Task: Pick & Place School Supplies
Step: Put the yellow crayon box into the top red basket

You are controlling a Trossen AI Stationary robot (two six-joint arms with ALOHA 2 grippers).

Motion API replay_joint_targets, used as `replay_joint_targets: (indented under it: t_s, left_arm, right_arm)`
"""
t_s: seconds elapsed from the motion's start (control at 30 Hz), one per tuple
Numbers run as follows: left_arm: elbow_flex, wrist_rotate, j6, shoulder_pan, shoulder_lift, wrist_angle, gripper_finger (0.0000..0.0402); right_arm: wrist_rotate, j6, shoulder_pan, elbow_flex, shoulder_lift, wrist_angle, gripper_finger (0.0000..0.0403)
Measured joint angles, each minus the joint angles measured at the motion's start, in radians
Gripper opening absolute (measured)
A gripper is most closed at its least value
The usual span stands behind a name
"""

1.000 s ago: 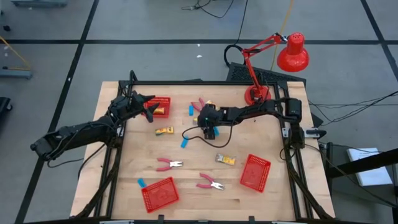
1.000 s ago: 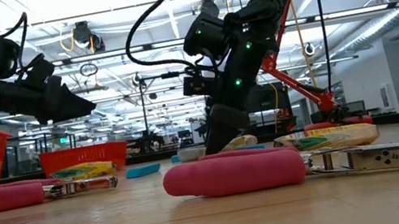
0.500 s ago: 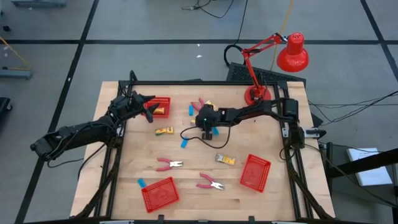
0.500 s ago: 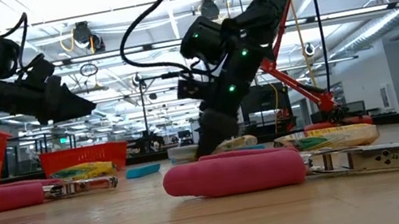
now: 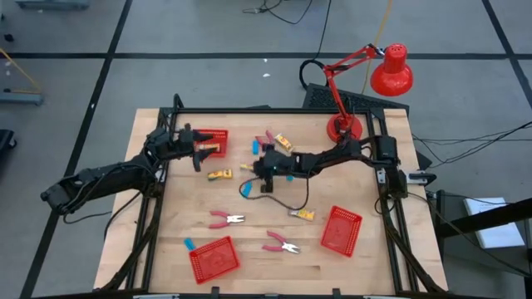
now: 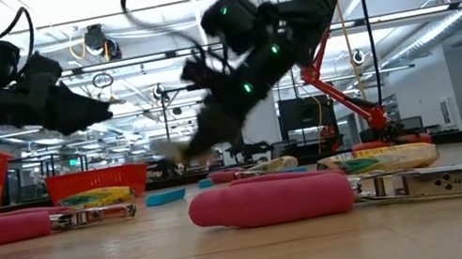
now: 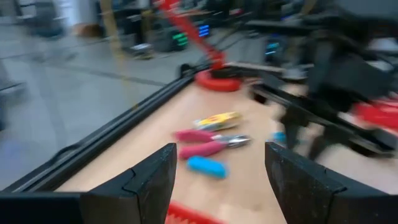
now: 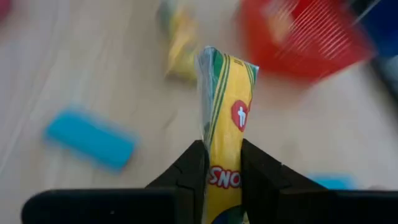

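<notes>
Looking down on the table, you see the right gripper (image 5: 252,165) out over the middle of the board, lifted off the wood, its jaws clamped on a yellow-and-green crayon pack (image 8: 225,118) that stands up between the fingers (image 8: 188,165). Under it and toward the near edge the wood lies bare around a blue block (image 5: 246,190), so you have open room there. The left gripper (image 5: 199,149) hangs at the far-left red basket (image 5: 218,135), right at its open side, jaws apart and holding nothing. Just beside that basket lies another yellow pack (image 5: 219,175). At the far edge, pink-handled pliers (image 5: 268,139), a yellow pack (image 5: 284,142) and a blue block (image 5: 256,147) crowd close together, near the red lamp's base (image 5: 342,127). Two more pink pliers (image 5: 225,219) (image 5: 283,244) lie in the near half, between the near-left basket (image 5: 214,257) and the near-right basket (image 5: 341,230). A blue block (image 5: 189,244) sits just beside the near-left basket.
</notes>
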Motion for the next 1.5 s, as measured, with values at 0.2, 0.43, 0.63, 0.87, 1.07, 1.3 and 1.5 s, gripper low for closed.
replay_joint_targets:
  t_s: [0.2,0.43,0.63,0.87,1.07,1.3,1.5]
  left_arm:
    - [0.0,0.065,0.003,-0.068,0.0,0.024,0.0246]
    - [0.0,-0.005,0.009,-0.188,0.0,0.084,0.0246]
    - [0.0,-0.071,-0.005,-0.238,0.025,0.148,0.0246]
    - [0.001,-0.112,-0.033,-0.283,0.133,0.317,0.0246]
    - [0.017,-0.123,-0.028,-0.322,0.236,0.423,0.0246]
    - [0.088,-0.123,0.011,-0.367,0.342,0.443,0.0244]
    - [0.121,-0.117,0.061,-0.374,0.385,0.443,0.0177]
  right_arm:
    - [-0.073,0.019,-0.016,0.002,0.002,0.253,0.0061]
    - [-0.104,0.028,-0.027,0.013,-0.001,0.383,0.0061]
    - [-0.128,0.02,-0.023,0.082,0.011,0.393,0.0061]
    - [-0.168,0.021,-0.022,0.115,0.013,0.356,0.0061]
    - [-0.168,0.028,-0.023,0.114,0.013,0.353,0.0061]
    - [-0.168,0.028,-0.023,0.114,0.013,0.347,0.0061]
    - [-0.169,0.028,-0.023,0.114,0.013,0.319,0.0061]
